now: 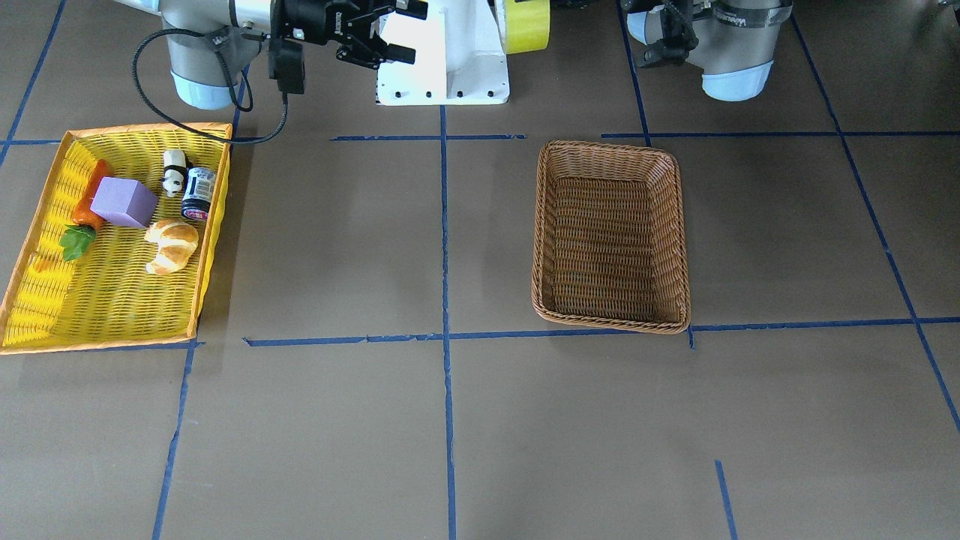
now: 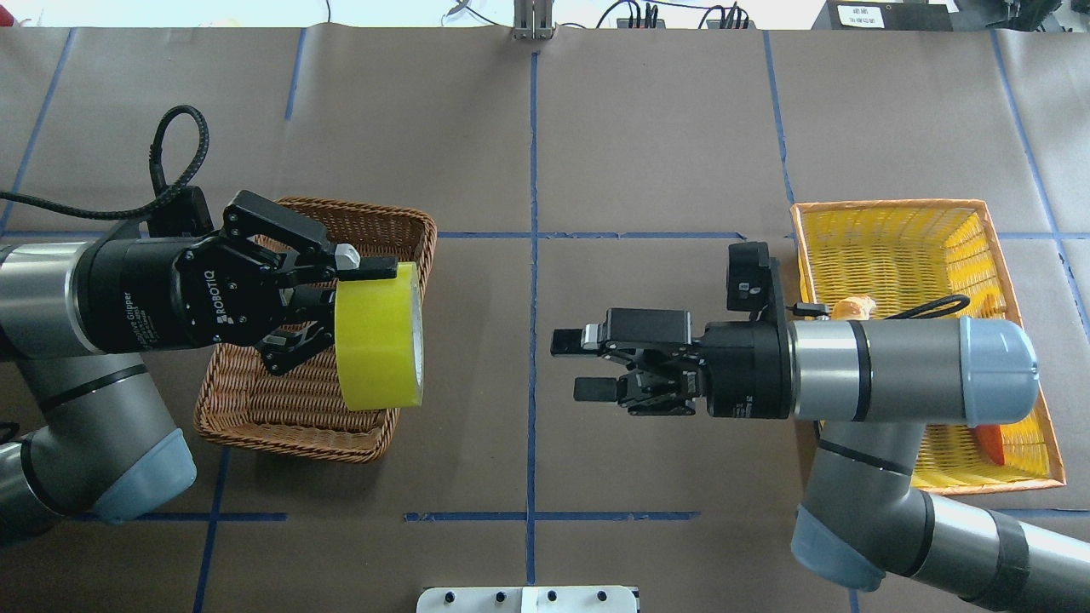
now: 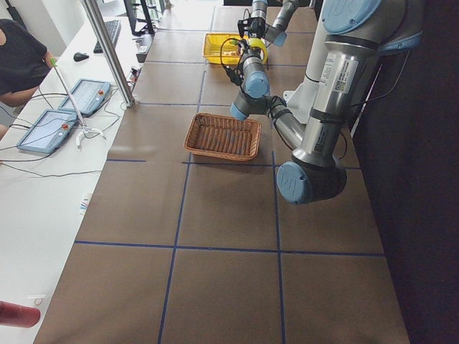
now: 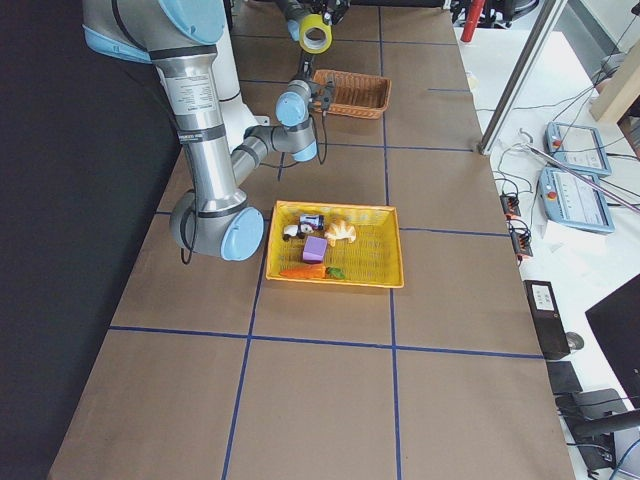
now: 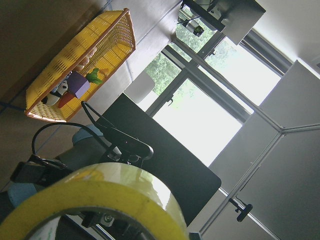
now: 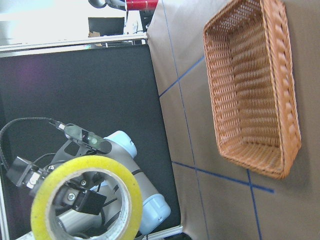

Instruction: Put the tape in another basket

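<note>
Tape, a wide translucent yellow roll on a cardboard core (image 2: 379,336), hangs in the air clamped in my left tool (image 2: 358,294), beside the deep brown woven wicker basket (image 2: 400,228). My right tool (image 2: 579,364) stands apart and empty. I judge the roll light and stiff with slick film, so a pinch across its wall, through the core, suits it best

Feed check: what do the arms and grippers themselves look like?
The left arm and right arm are silver-grey tubes with pale blue joint caps. The left gripper and right gripper are black two-finger linkages; the left reads ROBOTIQ in white. A black braided cable loops off the left wrist.
</note>
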You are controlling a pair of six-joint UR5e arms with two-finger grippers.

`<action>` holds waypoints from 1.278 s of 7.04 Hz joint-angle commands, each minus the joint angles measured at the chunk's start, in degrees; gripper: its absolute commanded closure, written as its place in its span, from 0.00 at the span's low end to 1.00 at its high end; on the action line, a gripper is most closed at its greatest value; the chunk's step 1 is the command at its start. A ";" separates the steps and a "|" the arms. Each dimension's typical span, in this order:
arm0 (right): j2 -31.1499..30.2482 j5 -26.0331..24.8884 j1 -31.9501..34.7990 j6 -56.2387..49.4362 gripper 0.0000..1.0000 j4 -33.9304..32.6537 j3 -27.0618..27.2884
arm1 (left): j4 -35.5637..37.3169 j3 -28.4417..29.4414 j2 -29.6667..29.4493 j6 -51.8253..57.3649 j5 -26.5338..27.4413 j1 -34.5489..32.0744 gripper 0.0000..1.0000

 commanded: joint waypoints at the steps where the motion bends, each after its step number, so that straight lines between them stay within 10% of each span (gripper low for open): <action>1: -2.50 0.21 6.48 -13.46 0.00 -10.24 0.36 | 14.32 -0.73 -0.30 13.21 -7.88 -3.87 1.00; 7: -1.80 0.39 21.18 -62.64 0.00 -77.62 10.01 | 56.81 -6.98 -0.04 46.52 -8.97 -5.91 1.00; 9: -2.93 6.40 25.37 -66.78 0.00 -80.96 9.07 | 68.06 -6.46 -0.12 59.09 -8.36 -4.16 1.00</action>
